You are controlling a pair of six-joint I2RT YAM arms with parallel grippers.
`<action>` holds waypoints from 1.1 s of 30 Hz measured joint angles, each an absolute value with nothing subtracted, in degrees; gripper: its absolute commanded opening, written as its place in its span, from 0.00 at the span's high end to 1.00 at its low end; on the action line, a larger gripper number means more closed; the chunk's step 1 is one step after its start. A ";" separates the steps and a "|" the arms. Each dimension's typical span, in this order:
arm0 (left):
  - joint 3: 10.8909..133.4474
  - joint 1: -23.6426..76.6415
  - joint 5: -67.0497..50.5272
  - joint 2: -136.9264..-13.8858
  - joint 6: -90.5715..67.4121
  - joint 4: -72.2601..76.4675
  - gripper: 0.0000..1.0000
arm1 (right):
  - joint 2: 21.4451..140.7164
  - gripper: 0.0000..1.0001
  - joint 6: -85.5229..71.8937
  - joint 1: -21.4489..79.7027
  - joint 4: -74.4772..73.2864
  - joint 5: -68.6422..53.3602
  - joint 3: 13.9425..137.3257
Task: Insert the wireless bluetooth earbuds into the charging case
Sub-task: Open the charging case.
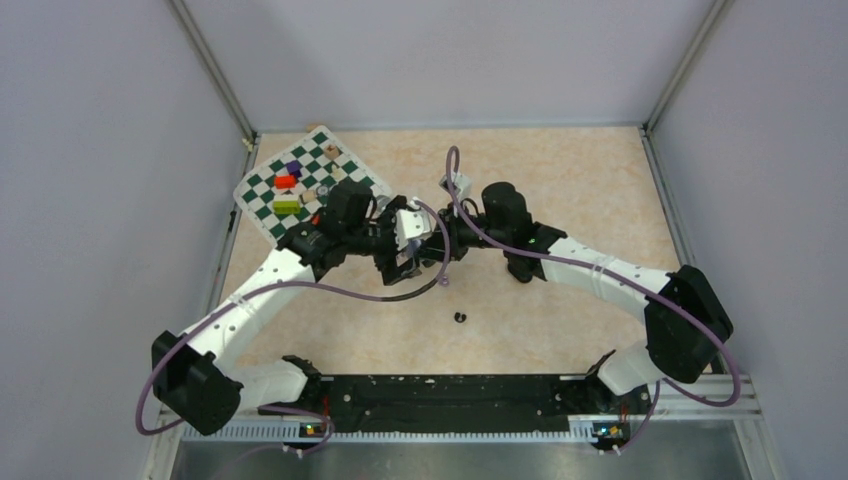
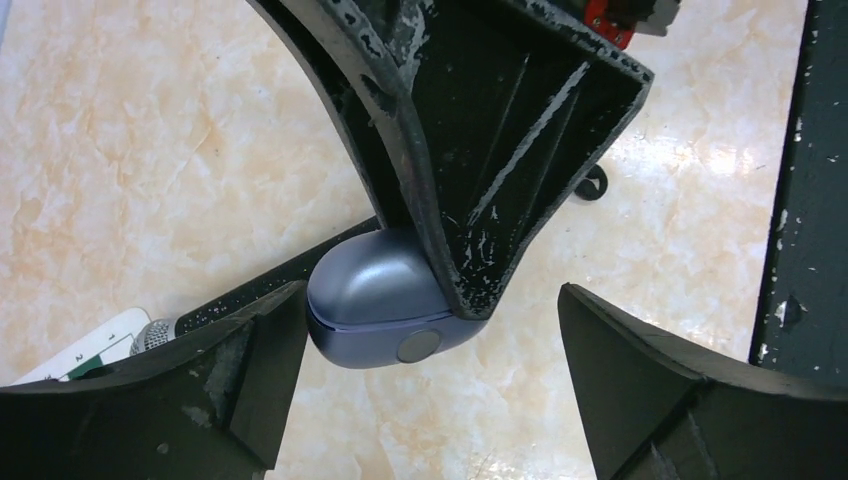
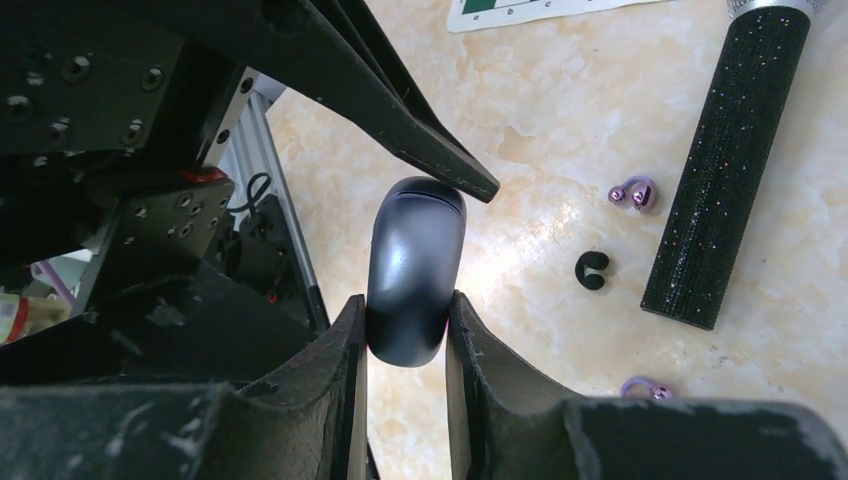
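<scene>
**Item:** blue-grey oval plastic charging case (image 3: 415, 260), lid seam closed, at mid-table where the two arms meet.

**Held by:** right gripper (image 3: 405, 312), with both fingers pressed against the case's flanks.

**Left gripper** (image 2: 430, 305): fingers spread wide on either side of the case, clasping nothing (in the right wrist view, one tip touches the case's upper end).

**Loose on the beige marbled tabletop** (image 3: 560, 110), outside the case:
- glossy black earbud (image 3: 592, 270), near the black glitter-flecked microphone handle (image 3: 725, 170)
- pale purple earbud (image 3: 633, 193), just beside that handle
- second pale purple earbud (image 3: 645, 388), partly cut off by the right gripper's finger

**Far left corner:** green-and-white chequered mat (image 1: 305, 185), carrying small coloured blocks (image 1: 286, 193).
</scene>
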State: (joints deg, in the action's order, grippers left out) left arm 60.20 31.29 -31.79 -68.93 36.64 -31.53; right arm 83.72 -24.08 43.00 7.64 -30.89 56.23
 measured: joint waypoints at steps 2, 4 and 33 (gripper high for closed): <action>60.20 31.18 -32.80 -68.58 36.58 -31.77 0.01 | 83.68 0.91 -23.07 43.00 7.29 -30.72 56.25; 60.25 30.57 -33.98 -68.05 36.77 -32.29 0.01 | 83.61 0.91 -22.00 43.00 6.63 -30.50 56.34; 91.18 22.59 -57.76 -86.50 48.23 -66.41 0.01 | 69.32 0.91 7.49 39.20 -7.03 -41.89 58.76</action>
State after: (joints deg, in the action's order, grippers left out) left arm 91.18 22.59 -57.76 -86.50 48.23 -66.41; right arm 69.32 7.49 39.20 -7.03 -41.89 58.76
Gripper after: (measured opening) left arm 0.986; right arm 0.250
